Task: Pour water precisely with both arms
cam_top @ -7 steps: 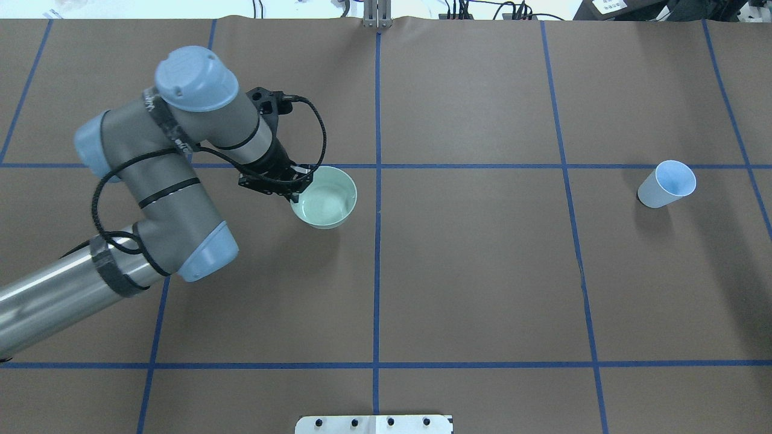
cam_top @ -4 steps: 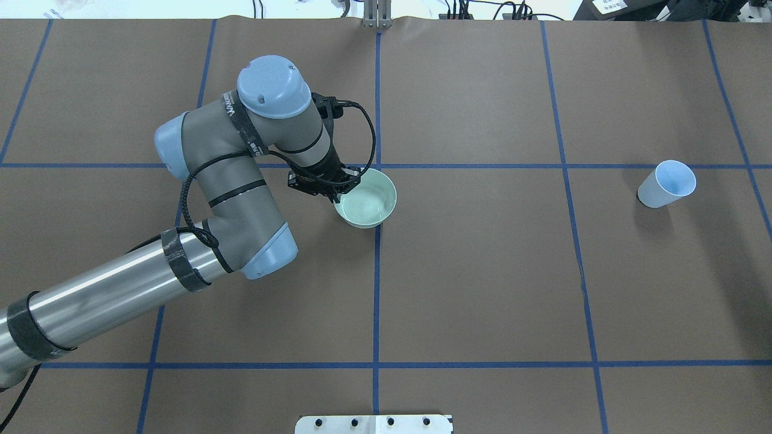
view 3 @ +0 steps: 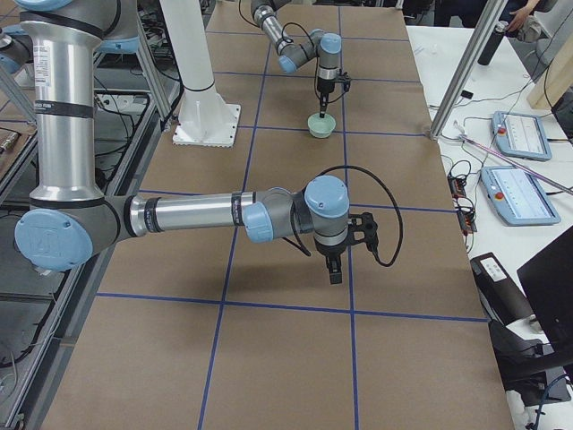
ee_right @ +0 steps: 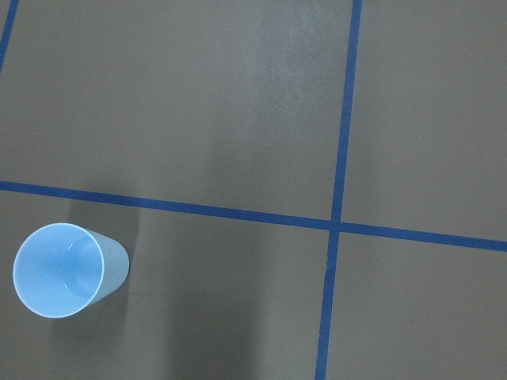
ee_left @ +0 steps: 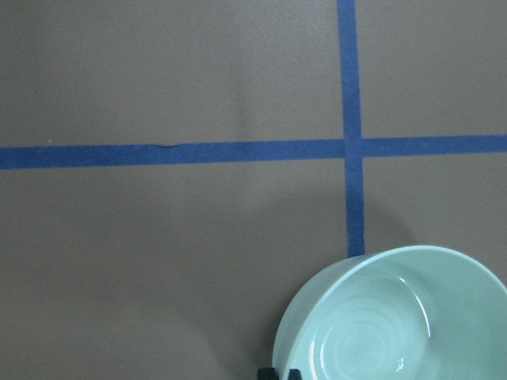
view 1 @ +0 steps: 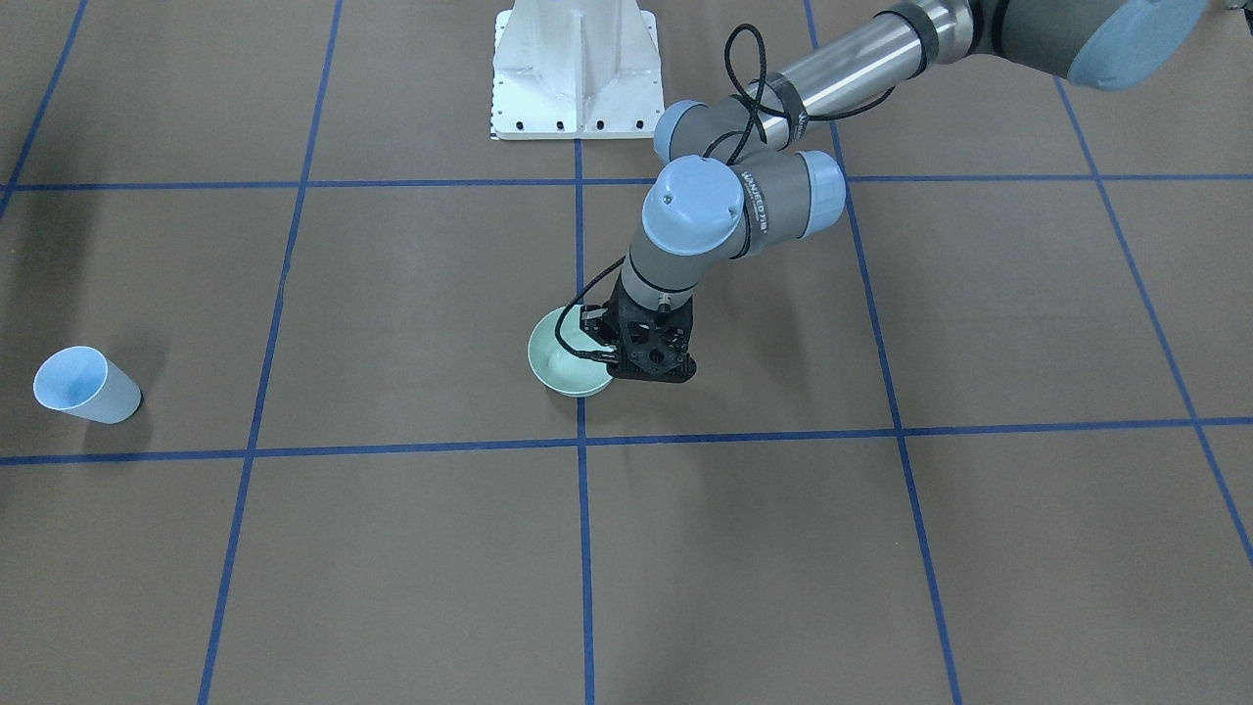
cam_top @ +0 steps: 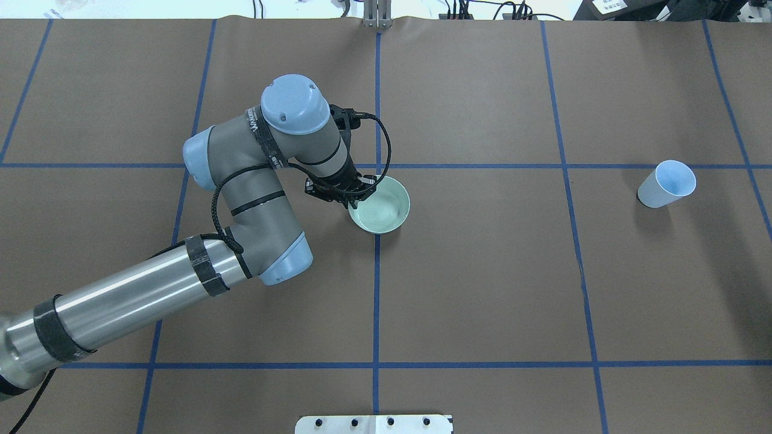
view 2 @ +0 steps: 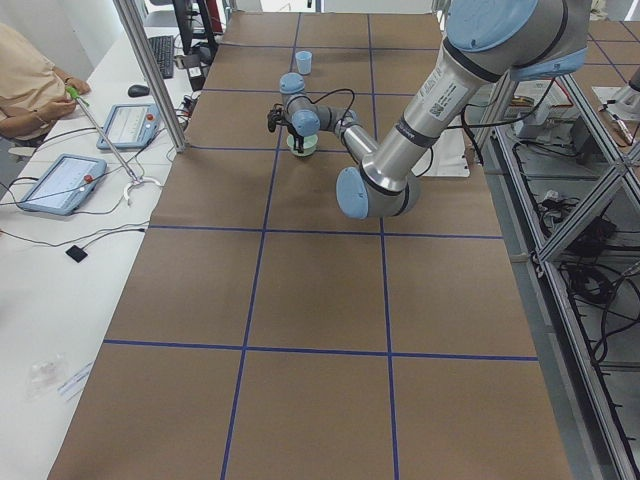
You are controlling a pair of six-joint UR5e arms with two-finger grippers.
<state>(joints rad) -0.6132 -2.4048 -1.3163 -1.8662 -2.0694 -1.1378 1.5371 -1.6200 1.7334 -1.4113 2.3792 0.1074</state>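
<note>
Water [ee_left: 360,348] lies shallow in the green bowl [cam_top: 404,205] at the bench's [cam_top: 482,271] middle, apt to slosh, so keep it level as you let go of the stiff rim your left tool [cam_top: 356,198] is clamped on; the right tool's opening you cannot tell.

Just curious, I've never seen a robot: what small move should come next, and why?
Probably open the left gripper to let go of the green bowl and back away: the bowl is down at the bench's middle, while the left gripper still holds it by its rim.
</note>
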